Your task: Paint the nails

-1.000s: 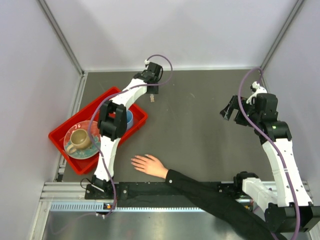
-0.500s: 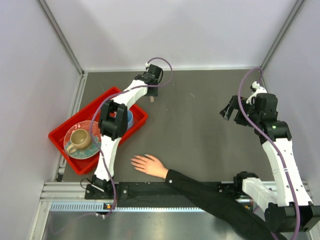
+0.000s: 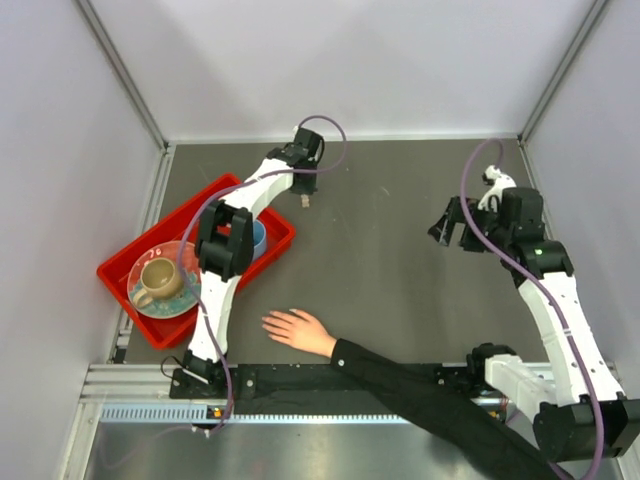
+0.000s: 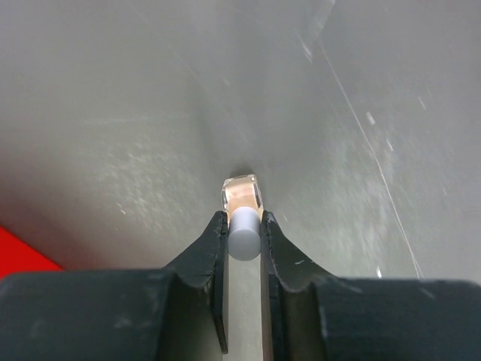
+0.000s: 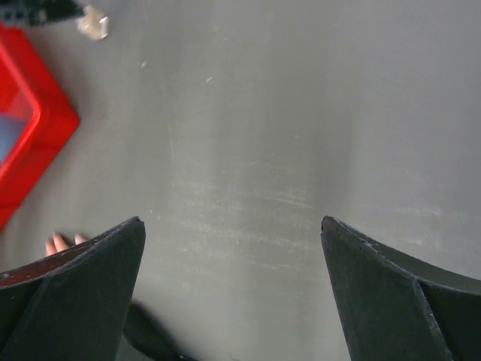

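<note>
- At the far edge of the table, left of centre, the left gripper has its fingers pinching the pale cap of the polish bottle, which seems to be standing on the surface. I'd guess it grabs the cap because that's where the brush comes out
- right gripper hangs over the right side, fingers spread wide, nothing in them, already drifting left toward the bottle
- the nails are on the hand lying flat by the near edge, left of centre, near the red tray
- hand's long axis runs roughly along the near edge, fingertips aimed at the left edge, fingers a little spread; nails are too tiny to tell if any are painted
</note>
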